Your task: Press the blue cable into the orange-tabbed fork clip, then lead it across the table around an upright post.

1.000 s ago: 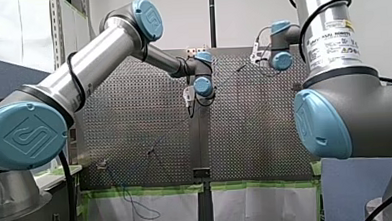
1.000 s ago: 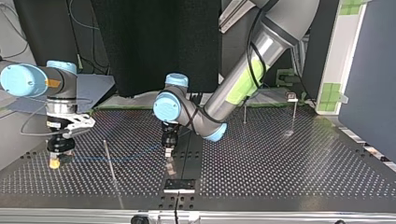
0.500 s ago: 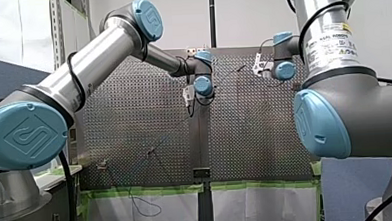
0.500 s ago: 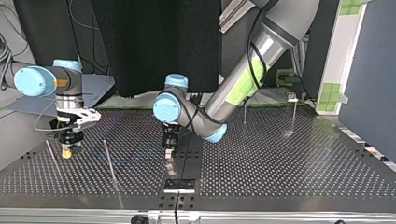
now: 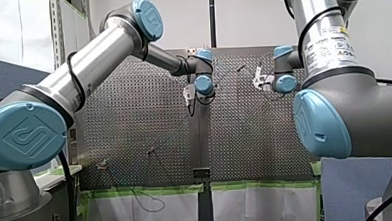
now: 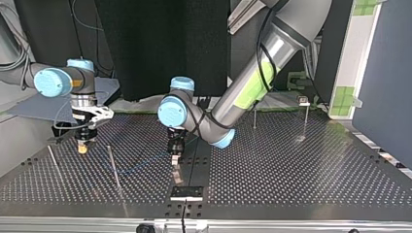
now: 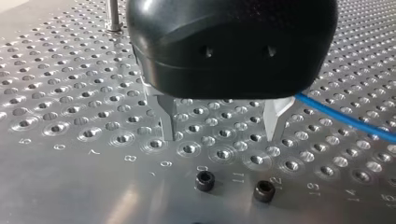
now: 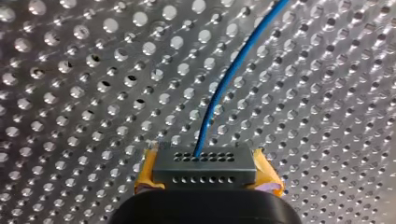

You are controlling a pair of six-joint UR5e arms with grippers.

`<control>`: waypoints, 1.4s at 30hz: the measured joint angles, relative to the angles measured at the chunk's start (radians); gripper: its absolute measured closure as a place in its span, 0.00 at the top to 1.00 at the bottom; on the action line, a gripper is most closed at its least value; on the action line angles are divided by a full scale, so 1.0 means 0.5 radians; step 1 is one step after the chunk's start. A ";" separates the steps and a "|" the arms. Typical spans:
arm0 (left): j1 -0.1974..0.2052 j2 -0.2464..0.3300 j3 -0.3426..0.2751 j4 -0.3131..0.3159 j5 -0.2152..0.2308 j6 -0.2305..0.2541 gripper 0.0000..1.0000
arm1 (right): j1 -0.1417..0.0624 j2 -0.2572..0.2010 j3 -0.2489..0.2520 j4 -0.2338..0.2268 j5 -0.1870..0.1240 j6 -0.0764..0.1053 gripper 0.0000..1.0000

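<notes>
In the right wrist view my right gripper (image 8: pixel 205 161), with yellow pads, is shut on the blue cable (image 8: pixel 224 84), which runs ahead of it over the perforated plate. At the top view's left, the same gripper (image 6: pixel 82 148) hangs just above the table, and the cable (image 6: pixel 141 167) trails past a thin upright post (image 6: pixel 112 162). My left gripper (image 7: pixel 222 126) stands open just above the plate with nothing between its metal fingers; the cable (image 7: pixel 345 119) passes beside it. A small clip (image 6: pixel 303 101) tops a post at the far right of the top view.
More thin posts stand at the top view's left (image 6: pixel 53 162) and back right (image 6: pixel 254 119). A black block (image 6: pixel 186 192) sits at the near edge. Two small black bushings (image 7: pixel 205 180) lie ahead of my left gripper. In the front view, slack cable (image 5: pixel 145 203) hangs below the table edge.
My right gripper has moved down. The slack loop below the table edge has shifted. My left arm has stayed put.
</notes>
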 joint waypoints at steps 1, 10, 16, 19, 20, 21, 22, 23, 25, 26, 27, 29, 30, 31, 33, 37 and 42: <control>0.000 0.000 0.000 -0.003 -0.001 0.000 0.92 | 0.001 0.002 0.006 -0.008 0.001 -0.001 0.00; -0.003 0.000 0.001 -0.011 -0.001 -0.003 0.92 | -0.010 0.083 0.077 -0.097 0.000 -0.039 0.00; -0.005 0.000 0.001 -0.016 -0.007 -0.005 0.92 | -0.051 0.140 0.100 -0.124 -0.001 -0.077 0.00; -0.009 0.000 0.001 -0.017 -0.008 -0.006 0.92 | -0.076 0.152 0.123 -0.153 -0.002 -0.083 0.00; -0.010 0.000 0.001 -0.017 -0.009 -0.006 0.92 | -0.087 0.155 0.134 -0.166 -0.002 -0.083 0.00; -0.011 0.000 0.001 -0.017 -0.009 -0.006 0.92 | -0.095 0.157 0.142 -0.176 -0.003 -0.083 0.00; -0.011 0.000 0.001 -0.017 -0.009 -0.006 0.92 | -0.102 0.158 0.149 -0.185 -0.003 -0.083 0.00; -0.012 0.000 0.000 -0.017 -0.009 -0.006 0.92 | -0.112 0.160 0.158 -0.196 -0.003 -0.083 0.00; -0.014 0.000 0.001 -0.017 -0.009 -0.006 0.92 | -0.125 0.163 0.169 -0.207 -0.004 -0.082 0.00; -0.014 0.000 0.001 -0.017 -0.009 -0.006 0.92 | -0.132 0.165 0.175 -0.213 -0.004 -0.083 0.00; -0.015 0.000 0.001 -0.017 -0.009 -0.006 0.92 | -0.137 0.166 0.180 -0.218 -0.004 -0.082 0.00; -0.015 0.000 0.001 -0.017 -0.009 -0.006 0.92 | -0.147 0.168 0.198 -0.240 -0.006 -0.079 0.00; -0.015 0.000 0.001 -0.017 -0.009 -0.006 0.92 | -0.151 0.169 0.207 -0.254 -0.007 -0.076 0.00; -0.015 0.000 0.001 -0.017 -0.009 -0.006 0.92 | -0.154 0.170 0.217 -0.269 -0.008 -0.073 0.00; -0.015 0.000 0.001 -0.017 -0.009 -0.007 0.92 | -0.162 0.172 0.237 -0.303 -0.011 -0.066 0.00; -0.016 0.000 0.001 -0.017 -0.009 -0.010 0.92 | -0.170 0.180 0.254 -0.329 -0.015 -0.062 0.00; -0.016 0.000 0.001 -0.017 -0.009 -0.014 0.92 | -0.172 0.235 0.273 -0.339 -0.006 -0.073 0.00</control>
